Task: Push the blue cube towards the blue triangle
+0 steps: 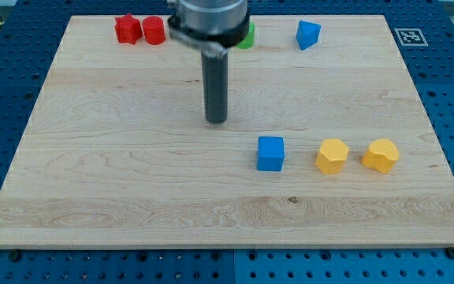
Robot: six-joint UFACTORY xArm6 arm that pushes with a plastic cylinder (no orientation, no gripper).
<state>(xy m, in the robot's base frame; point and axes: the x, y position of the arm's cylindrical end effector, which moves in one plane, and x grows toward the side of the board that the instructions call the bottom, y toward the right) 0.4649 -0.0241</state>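
The blue cube [271,153] sits on the wooden board right of centre, toward the view's bottom. The blue triangle [307,35] lies near the view's top edge, right of centre, well above the cube. My tip [216,121] rests on the board to the left of and slightly above the blue cube, with a clear gap between them. The rod rises from there to the arm's head at the view's top.
Two yellow blocks [332,155] [381,155] lie in a row right of the blue cube. Two red blocks [128,29] [154,30] sit at the top left. A green block [247,36] is partly hidden behind the arm. The board [93,181] lies on a blue perforated table.
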